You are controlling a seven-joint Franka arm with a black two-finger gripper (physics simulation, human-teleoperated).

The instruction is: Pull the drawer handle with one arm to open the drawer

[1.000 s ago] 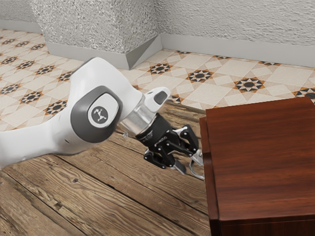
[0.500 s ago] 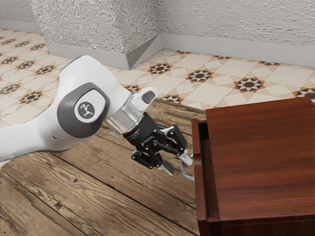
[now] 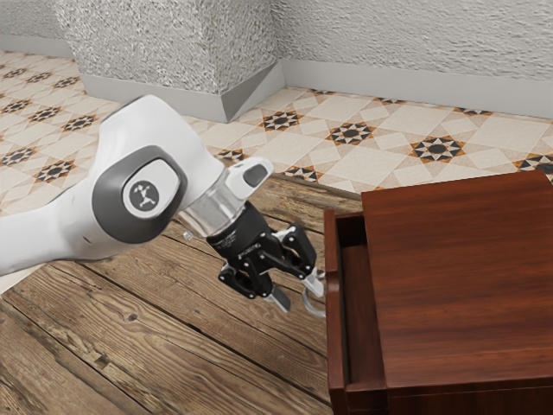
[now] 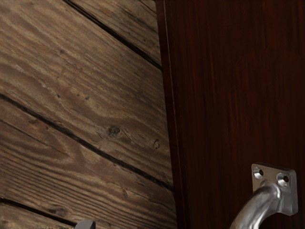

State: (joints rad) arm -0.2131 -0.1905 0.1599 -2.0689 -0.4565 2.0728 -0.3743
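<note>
Black pincer (image 3: 303, 290) open, hooked on drawer handle (image 3: 314, 304) w/ a finger each side. The drawer (image 3: 334, 328), front just to the exterior view's right of pincer, sits partly out of cabinet (image 3: 458, 285).

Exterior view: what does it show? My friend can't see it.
A white robot arm has its black gripper at the metal handle of a dark wooden cabinet's drawer, which stands partly open. They sit on a plank floor.

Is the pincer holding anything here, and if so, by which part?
The pincer appears open at the drawer handle, not gripping but hooking its curved metal bar, away from the screwed mounting plate.
</note>
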